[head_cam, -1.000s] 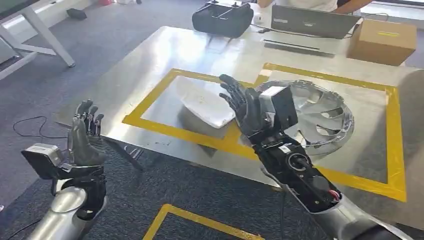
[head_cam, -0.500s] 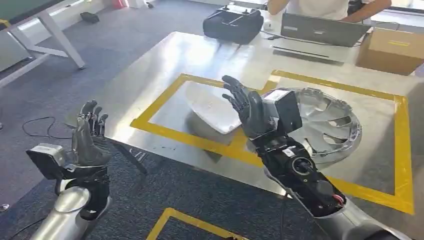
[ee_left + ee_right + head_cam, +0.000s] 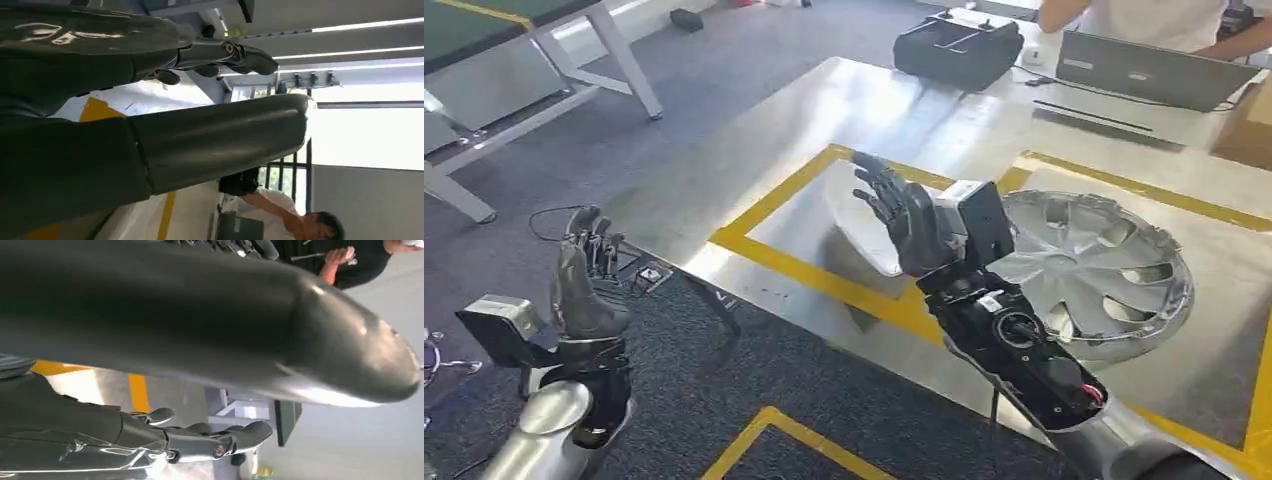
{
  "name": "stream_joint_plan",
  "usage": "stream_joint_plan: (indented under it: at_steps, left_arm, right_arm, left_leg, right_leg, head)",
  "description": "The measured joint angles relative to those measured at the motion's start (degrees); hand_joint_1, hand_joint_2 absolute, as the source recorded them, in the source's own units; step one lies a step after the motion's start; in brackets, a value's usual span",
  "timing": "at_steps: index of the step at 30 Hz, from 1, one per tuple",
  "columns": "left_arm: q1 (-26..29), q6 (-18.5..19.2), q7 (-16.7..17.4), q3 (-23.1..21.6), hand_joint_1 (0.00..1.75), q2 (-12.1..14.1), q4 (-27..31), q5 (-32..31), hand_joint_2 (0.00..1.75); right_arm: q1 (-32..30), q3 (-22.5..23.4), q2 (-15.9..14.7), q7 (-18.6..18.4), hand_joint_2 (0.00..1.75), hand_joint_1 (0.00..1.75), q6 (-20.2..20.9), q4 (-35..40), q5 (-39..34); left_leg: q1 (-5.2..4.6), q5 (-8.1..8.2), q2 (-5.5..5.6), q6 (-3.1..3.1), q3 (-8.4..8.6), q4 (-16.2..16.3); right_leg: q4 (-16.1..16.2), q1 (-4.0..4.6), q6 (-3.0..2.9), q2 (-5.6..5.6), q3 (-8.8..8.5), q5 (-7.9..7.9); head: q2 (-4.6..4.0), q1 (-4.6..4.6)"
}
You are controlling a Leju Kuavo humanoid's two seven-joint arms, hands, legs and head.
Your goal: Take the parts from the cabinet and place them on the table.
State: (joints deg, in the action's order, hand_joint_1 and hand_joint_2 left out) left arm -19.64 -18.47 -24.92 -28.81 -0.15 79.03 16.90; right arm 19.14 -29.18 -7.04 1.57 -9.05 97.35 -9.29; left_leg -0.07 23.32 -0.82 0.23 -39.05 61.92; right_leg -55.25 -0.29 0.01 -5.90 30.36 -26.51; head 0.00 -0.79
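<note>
The table is a shiny metal one marked with yellow tape in rectangles. Inside the tape rectangle nearer the table's left end lies a white curved panel. In the next rectangle, just beside it, a silver hubcap lies flat on the table.

The right robot hand is raised above the table, over the near edge of the white panel, with its fingers spread and holding nothing. The left robot hand is held upright off the table's near left corner, above the grey carpet, fingers straight and apart, also holding nothing.

At the table's far edge sit a black case and a grey laptop, with a person in a white shirt behind the laptop. A green-topped table with white legs stands across the carpet, well apart from the metal table.
</note>
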Motion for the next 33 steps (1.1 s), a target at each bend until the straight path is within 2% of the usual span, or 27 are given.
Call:
stream_joint_plan:
  at_steps: [1,2,5,6,7,8,9,11,12,13,14,15,16,17,18,20,22,23,24,25,26,27,28,29,31,32,33]
  left_arm:
    - [-0.06,0.00,0.00,0.00,0.00,0.00,0.09,0.00,0.00]
    - [-0.29,0.02,0.00,0.00,0.00,-0.02,0.17,-0.02,0.00]
    - [-0.32,0.04,-0.02,0.00,0.00,0.00,0.31,-0.02,0.00]
    - [-0.28,0.04,-0.02,0.00,0.00,0.00,0.44,-0.02,0.00]
    - [-0.16,0.04,-0.06,0.00,0.00,-0.07,0.57,-0.07,0.00]
    - [-0.37,0.02,-0.09,0.00,0.00,-0.09,0.63,-0.02,0.00]
    - [-0.48,0.04,-0.09,0.00,0.00,-0.18,0.63,0.00,0.00]
    - [-0.25,0.04,-0.09,0.00,0.00,-0.35,0.63,-0.02,0.00]
    - [-0.13,0.04,-0.07,0.00,0.00,-0.35,0.63,-0.02,0.00]
    - [-0.07,0.04,-0.07,0.00,0.00,-0.35,0.63,-0.02,0.00]
    - [-0.06,0.04,-0.07,0.00,0.00,-0.35,0.63,-0.02,0.00]
    - [-0.06,0.04,-0.07,0.00,0.00,-0.35,0.63,-0.02,0.00]
    - [-0.06,0.04,-0.07,0.00,0.00,-0.37,0.63,-0.02,0.00]
    - [0.01,0.04,-0.07,0.00,0.00,-0.35,0.63,-0.02,0.00]
    - [-0.22,0.04,-0.04,0.00,0.00,-0.33,0.66,0.00,0.00]
    - [-0.06,0.04,0.02,0.00,0.00,-0.37,0.68,0.00,0.00]
    - [0.13,0.04,0.00,0.00,0.00,-0.22,0.68,-0.02,0.00]
    - [0.07,0.04,-0.02,0.00,0.00,-0.20,0.68,-0.02,0.00]
    - [-0.10,0.04,-0.02,0.00,0.00,-0.20,0.68,-0.02,0.00]
    - [-0.22,0.04,-0.02,0.00,0.00,-0.20,0.70,-0.02,0.00]
    - [-0.14,0.04,-0.02,0.00,0.00,-0.26,0.70,-0.02,0.00]
    - [0.00,0.04,0.00,0.00,0.00,-0.24,0.70,-0.02,0.00]
    - [0.11,0.04,-0.02,0.00,0.00,-0.22,0.70,-0.02,0.00]
    - [0.14,0.04,-0.02,0.00,0.00,-0.17,0.70,-0.02,0.00]
    - [0.10,0.04,-0.02,0.00,0.00,-0.15,0.70,-0.02,0.00]
    - [0.02,0.04,-0.02,0.00,0.00,-0.15,0.70,-0.02,0.00]
    - [-0.18,0.04,-0.02,0.00,0.00,-0.17,0.70,-0.02,0.00]
  right_arm:
    - [0.01,0.00,0.00,0.00,0.00,0.00,0.02,0.02,0.00]
    - [-0.01,0.00,-0.02,0.00,0.00,0.00,0.02,0.07,-0.02]
    - [0.02,-0.07,-0.04,0.00,0.00,0.00,0.07,0.09,-0.07]
    - [0.10,-0.04,-0.04,0.00,0.00,0.00,0.11,0.22,-0.07]
    - [0.08,-0.02,-0.11,0.02,0.00,0.00,0.11,0.28,-0.07]
    - [0.12,-0.02,-0.11,0.07,0.00,0.00,0.11,0.39,-0.07]
    - [0.09,-0.02,-0.15,0.04,0.00,0.00,0.11,0.44,-0.07]
    - [-0.20,-0.02,-0.30,-0.02,0.00,0.00,0.11,0.44,-0.07]
    - [-0.31,-0.04,-0.30,-0.02,0.00,0.00,0.11,0.44,-0.07]
    - [-0.35,-0.04,-0.30,-0.02,0.00,0.00,0.11,0.44,-0.07]
    - [-0.33,-0.04,-0.30,0.00,0.00,0.00,0.11,0.44,-0.07]
    - [-0.32,-0.02,-0.30,0.00,0.00,0.00,0.11,0.46,-0.07]
    - [-0.30,-0.02,-0.30,0.00,0.00,0.00,0.11,0.48,-0.07]
    - [-0.32,0.00,-0.41,0.00,0.00,0.00,0.11,0.44,-0.07]
    - [-0.32,-0.04,-0.50,0.02,0.00,0.00,0.11,0.48,-0.07]
    - [-0.32,-0.09,-0.50,-0.02,0.00,0.00,0.11,0.55,-0.07]
    - [-0.14,-0.04,-0.50,0.00,0.00,0.00,0.11,0.59,-0.07]
    - [-0.09,-0.07,-0.50,0.00,0.00,0.00,0.11,0.63,-0.07]
    - [-0.09,-0.07,-0.50,0.09,0.00,0.00,0.11,0.63,-0.07]
    - [-0.10,-0.04,-0.50,0.04,0.00,0.00,0.13,0.63,-0.07]
    - [-0.15,-0.04,-0.52,0.00,0.00,0.00,0.11,0.63,-0.07]
    - [-0.16,-0.07,-0.52,0.00,0.00,0.00,0.13,0.63,-0.07]
    - [-0.17,-0.07,-0.52,0.00,0.00,0.00,0.13,0.63,-0.07]
    - [-0.17,-0.07,-0.52,0.00,0.00,0.00,0.13,0.63,-0.07]
    - [-0.13,-0.07,-0.52,0.00,0.00,0.00,0.13,0.63,-0.07]
    - [-0.11,-0.07,-0.52,0.00,0.00,0.00,0.13,0.63,-0.07]
    - [-0.08,-0.07,-0.52,0.00,0.00,0.00,0.13,0.63,-0.07]
  left_leg:
    - [-0.79,-1.69,-2.82,0.76,2.99,-5.23]
    - [-1.90,-0.72,-4.98,1.02,3.77,-6.94]
    - [-1.87,-0.76,-2.24,1.25,3.50,-7.01]
    - [-1.41,-0.97,-1.15,1.50,4.01,-7.76]
    - [-0.89,-1.12,-0.59,1.62,4.55,-8.05]
    - [-0.51,-1.07,0.07,1.94,4.75,-8.03]
    - [-0.45,-1.01,0.86,2.04,4.83,-8.04]
    - [-0.42,-0.87,2.60,2.17,4.85,-8.01]
    - [-0.41,-0.83,3.59,2.16,4.92,-7.97]
    - [-0.36,-0.74,4.51,2.10,5.06,-7.91]
    - [-0.25,-0.55,5.52,1.88,5.28,-7.79]
    - [-0.12,-0.26,6.52,1.67,5.58,-7.58]
    - [0.04,0.16,7.34,1.41,5.99,-7.23]
    - [0.11,0.52,7.97,1.10,5.96,-7.10]
    - [0.07,0.45,8.64,0.84,5.44,-6.65]
    - [0.52,0.00,9.81,0.20,4.41,-6.64]
    - [0.32,0.09,10.74,-0.27,4.15,-6.67]
    - [-0.04,0.97,6.64,-0.44,3.85,-5.44]
    - [-0.20,2.58,3.34,-0.81,2.34,-2.31]
    - [-0.02,4.79,1.85,-1.13,-0.29,2.74]
    - [0.08,6.75,1.32,-1.30,-3.22,8.13]
    - [0.12,7.73,1.22,-1.41,-5.55,12.02]
    - [0.13,7.23,1.21,-1.44,-6.70,13.29]
    - [0.14,5.50,1.18,-1.42,-6.04,11.38]
    - [0.01,-0.10,0.08,-0.97,-0.67,0.65]
    - [-0.21,-2.20,-2.21,-0.53,2.35,-5.00]
    - [-1.19,-1.13,-4.00,-0.33,3.19,-6.78]
  right_leg:
    - [0.05,0.04,0.08,-0.63,-0.42,-0.28]
    - [0.01,0.54,0.39,-1.10,-0.54,-0.63]
    - [0.41,0.43,0.92,-3.29,-1.07,-1.04]
    - [0.46,0.84,1.35,-4.30,-1.61,-1.46]
    - [-0.47,0.22,1.58,-0.85,-1.02,-2.22]
    - [-3.60,0.03,1.63,3.00,0.16,-4.00]
    - [-8.29,0.06,1.83,4.88,2.36,-6.06]
    - [-18.83,-0.15,2.21,5.97,8.06,-10.16]
    - [-21.28,-0.19,2.32,5.96,9.85,-10.28]
    - [-20.55,-0.27,2.37,5.96,10.05,-8.87]
    - [-16.90,-0.34,2.36,5.98,8.84,-5.94]
    - [-11.18,-0.41,2.36,6.25,6.48,-2.26]
    - [-4.82,-0.63,2.45,7.42,3.80,1.38]
    - [-2.05,-1.04,2.53,10.49,2.27,1.29]
    - [-1.15,-1.15,2.56,11.92,1.77,1.27]
    - [-0.76,-0.73,2.05,10.76,1.62,0.71]
    - [-0.27,-1.11,1.50,9.27,1.28,0.81]
    - [0.09,-1.03,0.92,8.45,0.77,0.89]
    - [0.31,-0.88,0.58,7.68,0.65,0.79]
    - [0.30,-0.65,0.40,6.79,0.59,0.70]
    - [0.30,-0.57,0.22,5.82,0.53,0.56]
    - [0.30,-0.54,0.08,4.90,0.49,0.45]
    - [0.30,-0.54,0.00,3.97,0.37,0.29]
    - [0.30,-0.54,0.03,3.21,0.15,0.09]
    - [0.30,-0.48,0.14,1.69,-0.67,-0.46]
    - [0.34,-0.38,0.29,1.03,-1.09,-0.79]
    - [0.24,0.15,0.64,0.61,-1.14,-1.14]
  head:
    - [0.00,0.07]
    - [0.00,0.17]
    - [0.00,0.02]
    - [0.00,-0.09]
    - [0.00,-0.16]
    - [0.00,-0.22]
    - [0.00,-0.90]
    - [0.00,-1.62]
    - [0.00,-1.73]
    - [0.00,-1.81]
    - [0.00,-1.90]
    - [0.00,-2.01]
    - [0.00,-2.21]
    - [0.00,-2.38]
    - [-0.02,-2.14]
    - [0.00,-2.14]
    - [0.00,-2.10]
    - [0.00,-1.86]
    - [0.00,-0.91]
    - [0.00,-0.57]
    - [0.00,-0.68]
    - [0.00,-0.61]
    - [0.00,-0.39]
    - [0.00,-0.26]
    - [0.00,-0.24]
    - [0.00,-0.15]
    - [0.00,-0.02]
